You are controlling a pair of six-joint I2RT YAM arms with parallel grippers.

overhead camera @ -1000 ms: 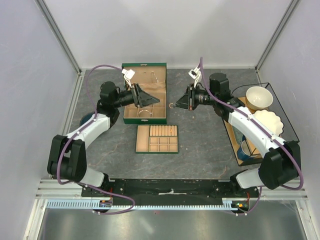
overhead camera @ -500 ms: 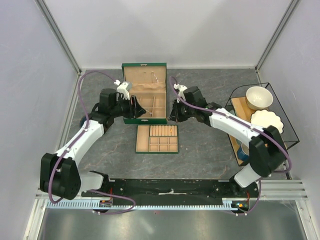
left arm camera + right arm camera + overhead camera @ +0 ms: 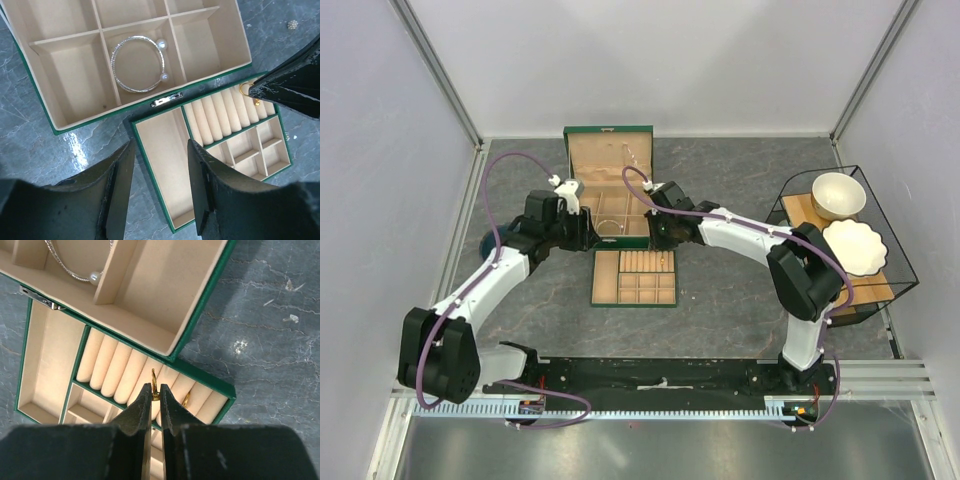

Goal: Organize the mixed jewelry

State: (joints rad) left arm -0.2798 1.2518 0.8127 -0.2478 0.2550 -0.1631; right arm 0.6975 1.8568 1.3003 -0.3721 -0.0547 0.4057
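Observation:
A green box [image 3: 610, 180] stands open with a tan compartmented tray [image 3: 634, 277] in front of it. A silver bangle [image 3: 138, 65] with pearl ends lies in the box's middle front compartment; it also shows in the right wrist view [image 3: 75, 271]. My right gripper [image 3: 155, 392] is shut on a small gold ring [image 3: 154, 382], just above the tray's ring rolls [image 3: 115, 367]. A second gold ring [image 3: 186, 399] sits in the rolls beside it. My left gripper [image 3: 160, 165] is open and empty, above the tray's long left compartment.
A tiny pearl earring [image 3: 292, 23] lies on the grey table right of the box. A black wire rack [image 3: 895, 255] at the right holds a bowl [image 3: 838, 195] and a scalloped plate [image 3: 855, 245]. A blue object [image 3: 490, 240] sits under the left arm.
My right gripper has moved left and down from right of the box to over the tray's ring rolls, ring in its jaws. My left gripper has moved forward to the box's front edge.

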